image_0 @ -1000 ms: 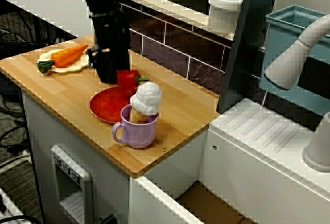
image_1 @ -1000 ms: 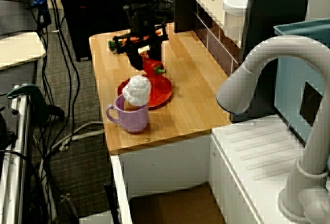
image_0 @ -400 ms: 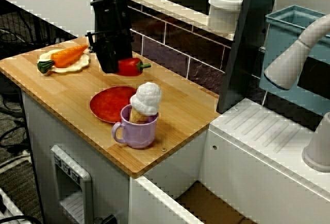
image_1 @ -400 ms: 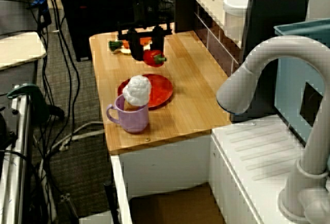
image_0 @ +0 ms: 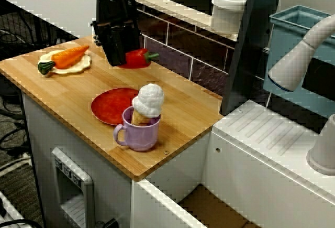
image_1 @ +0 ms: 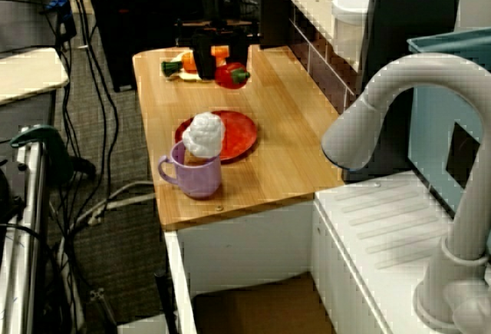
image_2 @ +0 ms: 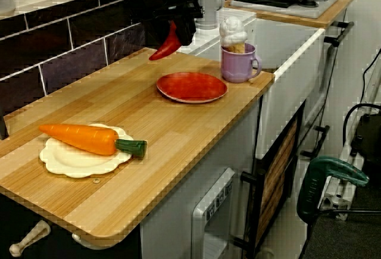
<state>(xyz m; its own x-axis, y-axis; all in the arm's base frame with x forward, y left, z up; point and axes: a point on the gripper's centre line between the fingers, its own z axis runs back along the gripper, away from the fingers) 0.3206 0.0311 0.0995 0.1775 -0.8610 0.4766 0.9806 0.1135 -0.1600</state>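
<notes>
My black gripper [image_0: 124,56] hangs above the wooden counter [image_0: 63,99], shut on a red pepper [image_0: 136,58] whose green stem points toward the tiled wall. The view from the sink end shows the pepper [image_1: 230,75] in the air between the red plate [image_1: 234,136] and the carrot [image_1: 188,61]. From the carrot end, the pepper [image_2: 167,44] hangs tip down under the gripper [image_2: 174,28], on the wall side of the empty red plate [image_2: 191,86]. A purple mug [image_0: 138,132] holding a white ice cream cone [image_0: 148,100] stands against the plate's near rim.
An orange carrot [image_2: 83,138] lies on a cream scalloped plate [image_2: 65,164] at the counter's far end. A white jar [image_0: 229,10] sits on the ledge above the dark tiled wall. A dark post [image_0: 251,44], a teal bin [image_0: 296,29] and a white faucet [image_0: 298,55] stand by the sink.
The gripper has risen from the red plate with the pepper in it and shifted back toward the wall and the carrot. The plate is left bare.
</notes>
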